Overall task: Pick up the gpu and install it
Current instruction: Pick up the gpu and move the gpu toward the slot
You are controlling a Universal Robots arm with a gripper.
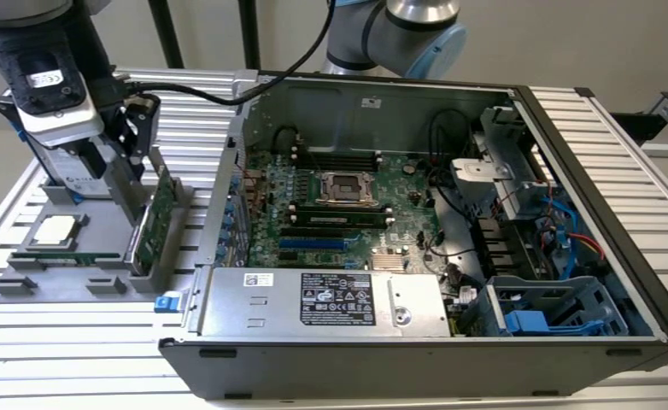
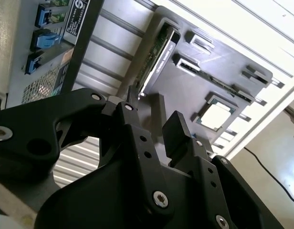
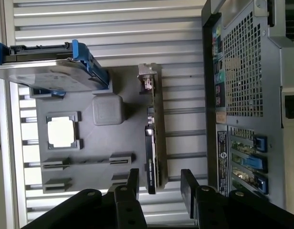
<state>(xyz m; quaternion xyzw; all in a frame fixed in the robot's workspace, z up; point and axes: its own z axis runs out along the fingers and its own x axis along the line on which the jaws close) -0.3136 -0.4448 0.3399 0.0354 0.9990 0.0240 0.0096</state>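
gpu (image 3: pixel 154 138) is standing on its edge in the grey holder tray (image 3: pixel 128 95), along the tray's side nearest the PC case (image 3: pixel 242 71). Tool (image 3: pixel 160 179) is spread open with one finger either side of the card's end, gaps both sides, so nothing's grabbed yet

1. The tray (image 1: pixel 104 227) lies on the tabletop (image 1: pixel 72 342), at the exterior view's left of the computer case (image 1: pixel 402 366).
2. The gpu (image 1: pixel 152 224) stands on edge in the tray, on its case side.
3. The gripper (image 3: pixel 159 177) hangs above the gpu.
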